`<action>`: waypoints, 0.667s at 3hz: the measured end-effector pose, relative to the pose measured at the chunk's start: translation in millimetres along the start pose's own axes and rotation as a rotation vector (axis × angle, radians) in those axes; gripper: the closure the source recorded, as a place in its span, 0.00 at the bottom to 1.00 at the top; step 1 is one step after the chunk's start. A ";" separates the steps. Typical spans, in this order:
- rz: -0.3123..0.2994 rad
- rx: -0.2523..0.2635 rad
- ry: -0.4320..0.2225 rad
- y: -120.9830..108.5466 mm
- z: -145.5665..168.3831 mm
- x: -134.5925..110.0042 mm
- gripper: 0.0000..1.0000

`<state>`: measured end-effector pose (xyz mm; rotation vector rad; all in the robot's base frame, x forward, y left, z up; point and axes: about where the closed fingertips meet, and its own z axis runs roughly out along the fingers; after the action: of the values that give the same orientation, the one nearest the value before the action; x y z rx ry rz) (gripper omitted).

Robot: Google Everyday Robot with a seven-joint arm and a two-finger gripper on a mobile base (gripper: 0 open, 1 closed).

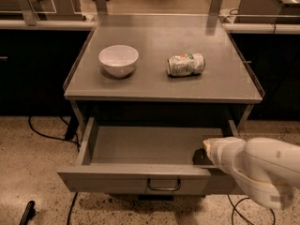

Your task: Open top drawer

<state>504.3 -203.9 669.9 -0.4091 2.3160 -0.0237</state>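
Top drawer (117, 185) open | fingers (202, 156) inside tray, right-front corner

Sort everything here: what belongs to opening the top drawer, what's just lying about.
Job: top drawer, pulled out; its handle; tool, inside the drawer at its front right.
Lying about: bowl and can on the tabletop; cable on the floor.
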 end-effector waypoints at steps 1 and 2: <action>0.017 -0.014 -0.133 -7.3 -57.3 -12.4 1.00; 0.032 -0.017 -0.248 -14.5 -97.9 -16.4 1.00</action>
<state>450.4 -223.3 752.2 -0.3620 2.0786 0.0598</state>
